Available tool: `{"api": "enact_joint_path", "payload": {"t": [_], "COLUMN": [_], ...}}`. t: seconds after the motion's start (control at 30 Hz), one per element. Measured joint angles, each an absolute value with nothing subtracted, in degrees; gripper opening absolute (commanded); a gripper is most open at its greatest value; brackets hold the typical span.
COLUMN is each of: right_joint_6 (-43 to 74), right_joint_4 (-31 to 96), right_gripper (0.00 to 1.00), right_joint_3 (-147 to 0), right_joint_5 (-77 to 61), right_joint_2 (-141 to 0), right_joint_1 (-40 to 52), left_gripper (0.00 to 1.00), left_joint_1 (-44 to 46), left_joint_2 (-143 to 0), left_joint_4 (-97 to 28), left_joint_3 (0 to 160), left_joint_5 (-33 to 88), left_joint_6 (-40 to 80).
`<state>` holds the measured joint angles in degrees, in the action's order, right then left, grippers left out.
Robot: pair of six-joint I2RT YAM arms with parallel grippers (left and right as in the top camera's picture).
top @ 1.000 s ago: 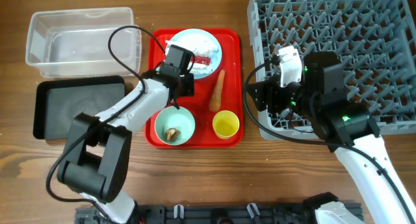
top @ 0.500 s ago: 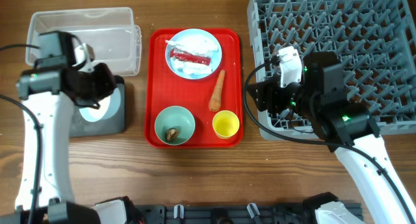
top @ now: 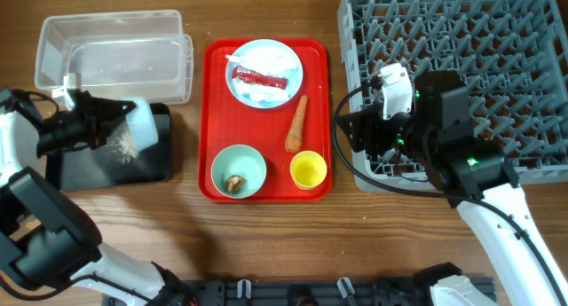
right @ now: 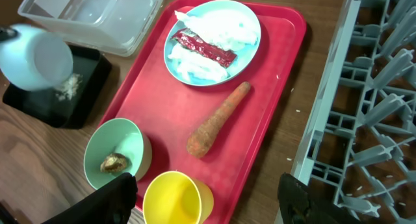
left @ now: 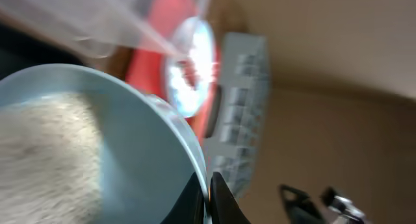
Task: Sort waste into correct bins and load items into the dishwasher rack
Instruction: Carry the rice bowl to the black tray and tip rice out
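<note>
Rice grains (left: 39, 152) are the waste in hand. They lie in the pale blue bowl (left: 97, 133), which the left gripper (left: 209, 198) pinches by the rim, one finger on each side of the wall. The bowl is tipped on its side over the black tray (top: 158, 164), where a few grains already lie.

I judge the pour part done. A steeper tilt over the tray's middle, short of the clear tub (top: 111, 18) just beyond, should empty it without scatter.

Further off, the red tray (top: 266, 120) carries a second bowl (top: 238, 171) with a brown scrap (top: 234, 183), the yellow cup (top: 308, 170), the carrot (top: 296, 124) and the plate (top: 298, 82).

The right gripper (right: 207, 185) hangs wide open and empty by the dishwasher rack (top: 461, 31).
</note>
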<state>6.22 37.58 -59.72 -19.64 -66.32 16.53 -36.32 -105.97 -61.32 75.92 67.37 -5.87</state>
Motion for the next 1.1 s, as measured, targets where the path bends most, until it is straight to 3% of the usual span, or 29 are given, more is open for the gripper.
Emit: {"api": "enact_joint_path", "payload": {"t": [0.33,0.77,1.1], "right_joint_6": [6.2,6.2,6.2], "right_joint_4": [40.1,40.2,39.6], "right_gripper": [0.72,0.72,0.73], "right_joint_3": [-59.7,-59.7,-59.7], "right_joint_5": [-19.6,-19.6,-19.6], "right_joint_2": [-66.3,-66.3,-66.3], "right_joint_1": [16.6,16.6,16.6], "left_gripper": [0.04,0.04,0.04], "left_joint_1": [-43.0,-43.9,-43.5], "left_joint_2": [-106.0,-106.0,-105.9], "left_joint_4": [-63.7,-67.1,-76.9], "left_joint_3": [75.9,75.9,75.9], "left_joint_5": [84.5,86.1,84.2], "left_joint_6": [-6.0,-6.0,-11.8]}}
